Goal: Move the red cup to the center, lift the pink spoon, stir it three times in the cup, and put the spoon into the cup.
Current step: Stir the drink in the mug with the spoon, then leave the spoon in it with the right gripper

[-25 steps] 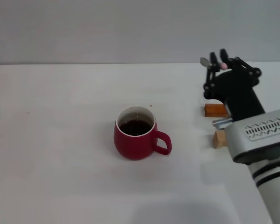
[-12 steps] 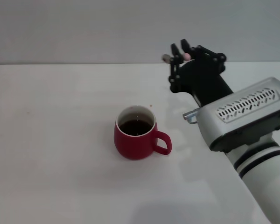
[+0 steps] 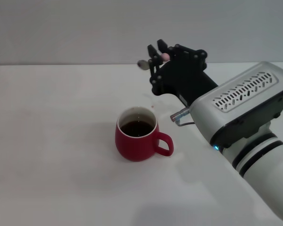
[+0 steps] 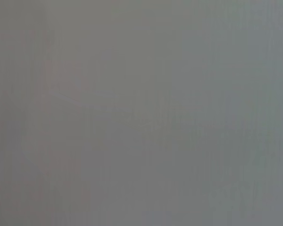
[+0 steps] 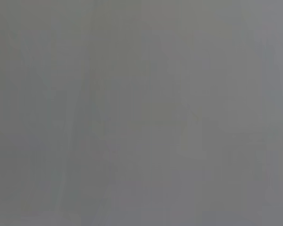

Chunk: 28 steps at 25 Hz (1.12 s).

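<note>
The red cup (image 3: pixel 137 134) stands in the middle of the white table (image 3: pixel 52 141) in the head view, holding dark liquid, its handle turned toward my right arm. My right gripper (image 3: pixel 157 54) hovers above and behind the cup, shut on the pink spoon (image 3: pixel 153 60). The spoon lies crosswise between the fingers: its grey bowl sticks out to the left, and its pink handle end shows between the fingertips. My left gripper is out of view. Both wrist views show only flat grey.
My right arm's grey and white casing (image 3: pixel 245 113) fills the table's right side and hides what lies beneath it. A tiny orange speck (image 3: pixel 152 106) sits on the table just behind the cup.
My right arm has swung left with the spoon, from the table's right side to above and behind the cup. It now covers the two small wooden blocks seen earlier. The cup has not moved.
</note>
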Available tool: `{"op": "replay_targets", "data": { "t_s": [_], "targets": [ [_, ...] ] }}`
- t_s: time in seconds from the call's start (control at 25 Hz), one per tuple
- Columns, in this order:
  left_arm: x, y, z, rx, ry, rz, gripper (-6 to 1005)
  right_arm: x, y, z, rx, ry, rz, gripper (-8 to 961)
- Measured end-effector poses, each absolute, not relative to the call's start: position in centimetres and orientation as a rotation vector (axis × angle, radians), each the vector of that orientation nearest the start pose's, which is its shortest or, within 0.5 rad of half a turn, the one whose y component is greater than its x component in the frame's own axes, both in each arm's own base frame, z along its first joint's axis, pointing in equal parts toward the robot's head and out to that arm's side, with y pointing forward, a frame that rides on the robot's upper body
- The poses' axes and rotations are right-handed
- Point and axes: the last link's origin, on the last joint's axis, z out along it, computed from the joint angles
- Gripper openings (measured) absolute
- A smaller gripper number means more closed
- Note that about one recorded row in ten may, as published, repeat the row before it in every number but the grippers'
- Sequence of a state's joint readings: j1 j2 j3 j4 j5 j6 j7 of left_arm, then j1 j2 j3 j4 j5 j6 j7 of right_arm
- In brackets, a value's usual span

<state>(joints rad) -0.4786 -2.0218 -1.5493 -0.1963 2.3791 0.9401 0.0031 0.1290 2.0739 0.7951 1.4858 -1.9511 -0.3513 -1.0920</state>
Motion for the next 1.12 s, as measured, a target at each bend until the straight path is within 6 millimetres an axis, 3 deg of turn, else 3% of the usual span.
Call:
{"op": "replay_targets", "data": {
  "t_s": [0.52,1.12],
  "targets": [
    [-38.7,36.1,7.9,-1.090,-0.711,-0.521,827,9.1,29.0,-7.7,-2.136,0.272,0.682,134],
    [-38.6,36.1,7.7,-1.090,-0.713,-0.524,827,9.3,28.0,-7.0,-2.202,0.299,0.675,134]
  ]
}}
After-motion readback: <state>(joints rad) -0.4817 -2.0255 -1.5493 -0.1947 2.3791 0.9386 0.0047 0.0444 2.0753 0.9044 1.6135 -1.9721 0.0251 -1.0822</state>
